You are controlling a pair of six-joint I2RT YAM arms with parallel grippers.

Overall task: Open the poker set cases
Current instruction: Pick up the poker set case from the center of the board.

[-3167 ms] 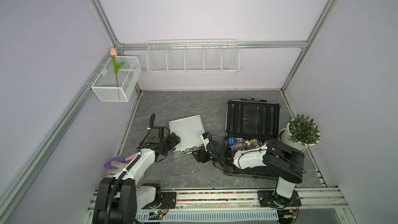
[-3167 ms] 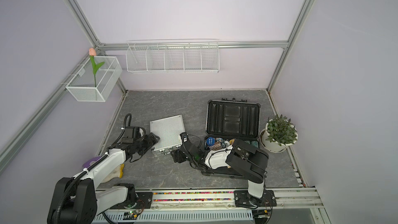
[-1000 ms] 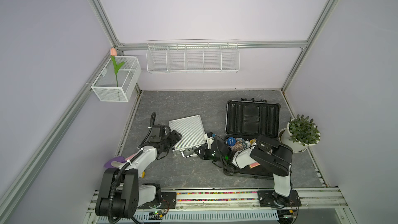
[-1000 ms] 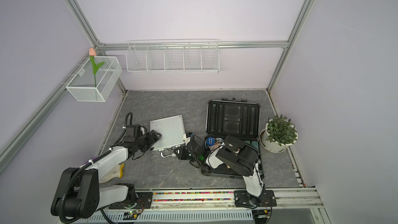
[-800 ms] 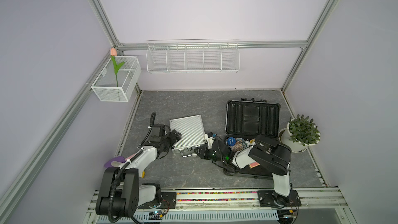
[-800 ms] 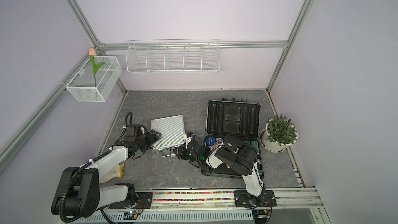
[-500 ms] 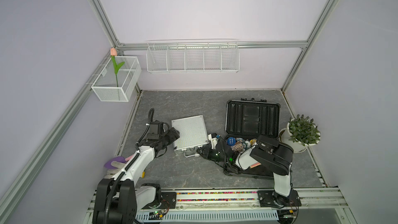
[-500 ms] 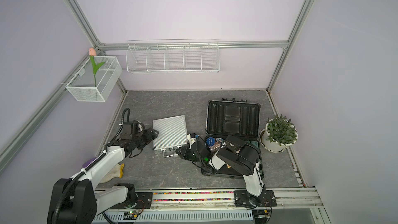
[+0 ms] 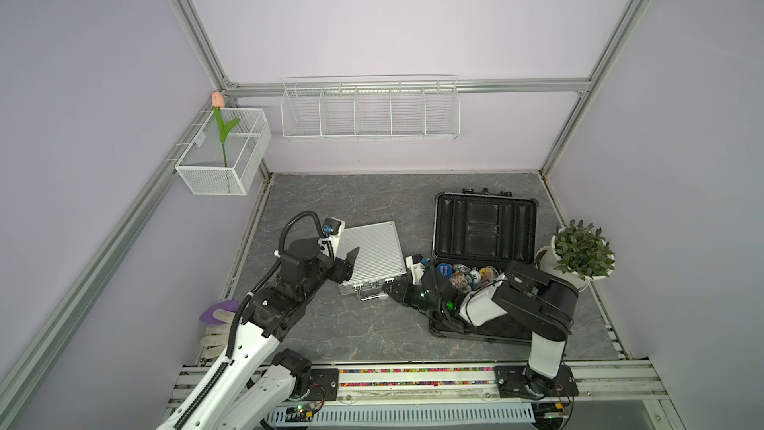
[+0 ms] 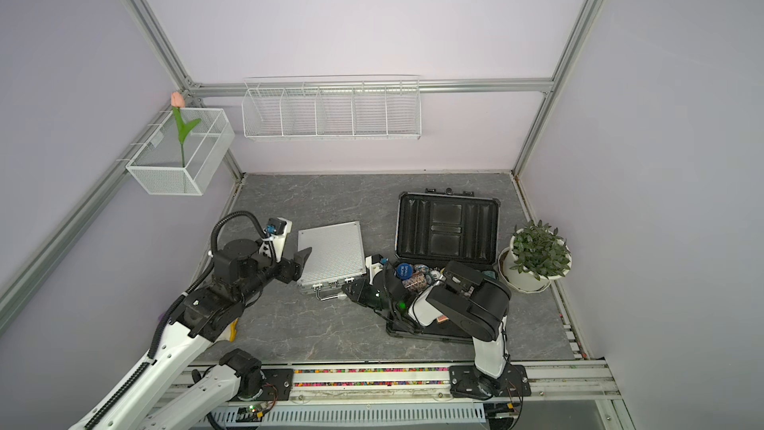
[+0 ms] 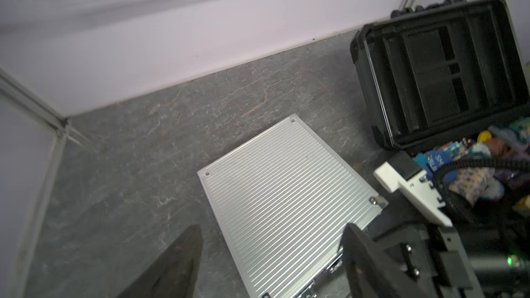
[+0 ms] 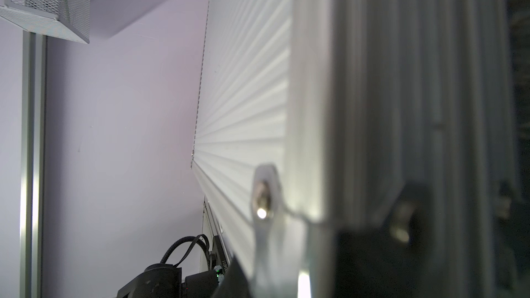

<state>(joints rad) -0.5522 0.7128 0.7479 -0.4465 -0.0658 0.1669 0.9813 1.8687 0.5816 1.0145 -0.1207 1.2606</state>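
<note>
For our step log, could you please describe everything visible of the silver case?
The silver case is square, ribbed aluminium, apparently closed, lying flat on the grey table, left of the open black case. Latches and a wire handle face the robot. The shut right gripper sits at its near right corner; the open left gripper hovers over its near left corner.

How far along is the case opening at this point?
Done: the dark case stands open, with its lid raised and chips showing inside.
In hand: the silver case lies flat and closed. The right gripper, shut, sits at its handle edge. The left gripper, open, brackets one front corner.
Left: release the silver case's latches and lift its lid.
</note>
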